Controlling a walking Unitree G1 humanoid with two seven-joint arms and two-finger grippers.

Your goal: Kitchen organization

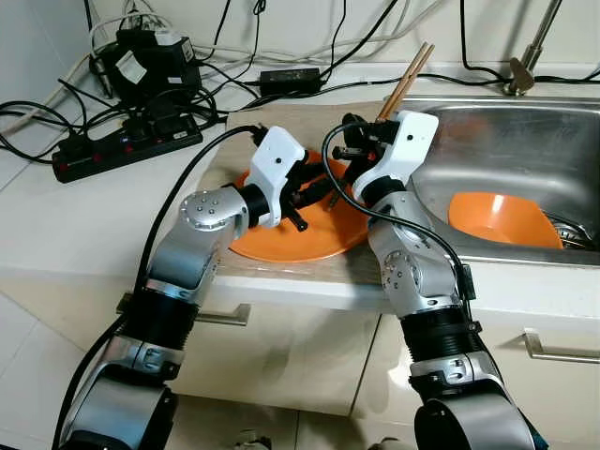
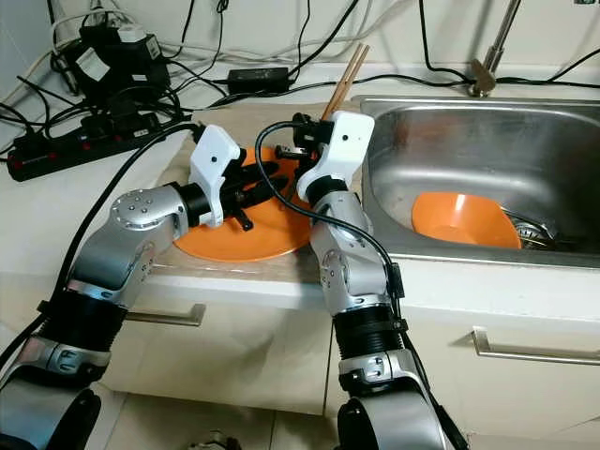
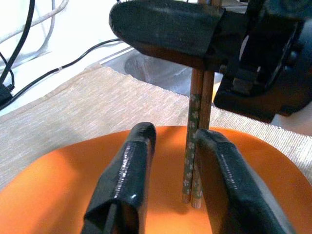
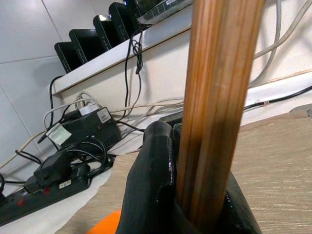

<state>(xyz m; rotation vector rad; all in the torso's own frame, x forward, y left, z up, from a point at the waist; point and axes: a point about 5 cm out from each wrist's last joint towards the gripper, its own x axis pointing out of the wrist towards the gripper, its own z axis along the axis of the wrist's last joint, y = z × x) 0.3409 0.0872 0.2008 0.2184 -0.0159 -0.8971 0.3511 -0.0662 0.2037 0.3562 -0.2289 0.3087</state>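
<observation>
Wooden, thin and paired, the brown chopsticks with the pale patterned tips (image 1: 405, 80) stand nearly upright in my right gripper (image 1: 361, 141), its black fingers clamped tight around their lower half, tips hanging just over the round orange plate (image 1: 291, 239) on the beige woven mat (image 3: 73, 105). My left gripper (image 3: 168, 170) waits spread apart, the tips between its fingers, one pad beside them. These sticks look light, stiff and smooth, apt to twist or slide past each other, so I'd pinch both together near the patterned ends.
</observation>
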